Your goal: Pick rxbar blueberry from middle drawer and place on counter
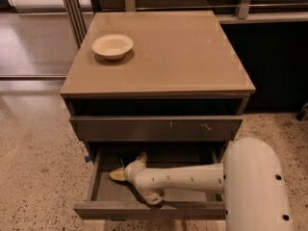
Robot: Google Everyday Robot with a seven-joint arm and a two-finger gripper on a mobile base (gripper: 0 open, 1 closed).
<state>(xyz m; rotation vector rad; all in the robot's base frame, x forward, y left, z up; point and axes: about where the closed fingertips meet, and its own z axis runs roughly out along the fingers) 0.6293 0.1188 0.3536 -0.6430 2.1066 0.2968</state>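
The middle drawer is pulled out at the bottom of the cabinet. My white arm reaches into it from the right. My gripper is low inside the drawer at its left. Its two tan fingertips stand apart. A small dark sliver, which may be the rxbar blueberry, shows between them on the drawer floor, mostly hidden. The tan counter tops the cabinet.
A cream bowl sits on the counter's back left. The upper drawer front with white scratch marks juts out slightly above my arm. My white arm housing fills the lower right. Speckled floor lies to the left.
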